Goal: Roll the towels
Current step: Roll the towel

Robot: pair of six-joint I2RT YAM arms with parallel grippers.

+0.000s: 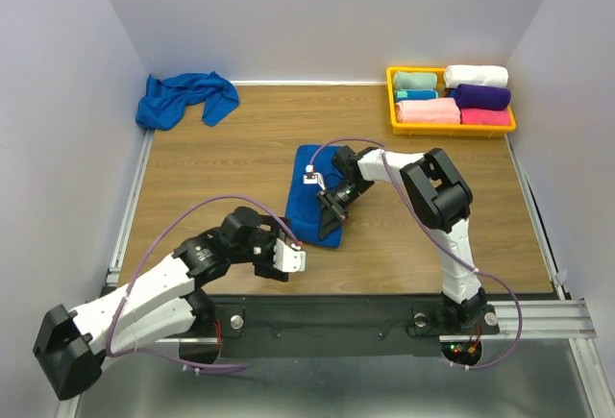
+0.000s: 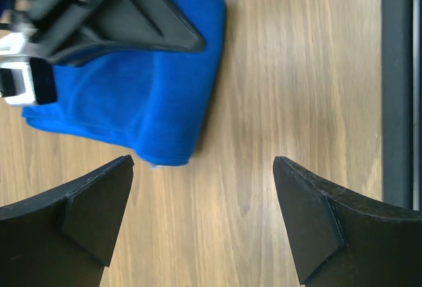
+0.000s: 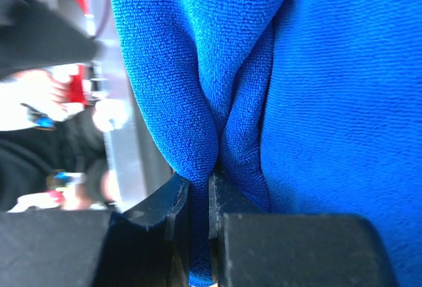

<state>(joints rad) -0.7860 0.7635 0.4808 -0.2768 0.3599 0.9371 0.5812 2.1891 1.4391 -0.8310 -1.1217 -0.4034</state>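
Right gripper point(image 3: 200, 198): my jaws pinch the towel point(image 3: 330, 102) fold; best I roll tight, edges level
Left gripper point(image 2: 203, 165): spread wide, empty; could steady

left arm point(image 1: 144, 293): white shells, black joints, lilac cable | right arm point(image 1: 452, 255): same colours, lilac cable | left pincer point(image 2: 203, 161): black wedge fingers point(image 2: 99, 214)

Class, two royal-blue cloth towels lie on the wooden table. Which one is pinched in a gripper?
The folded royal-blue cloth towel at mid-table: the right gripper is shut on its fabric. The other towel lies crumpled in the far-left corner, untouched.
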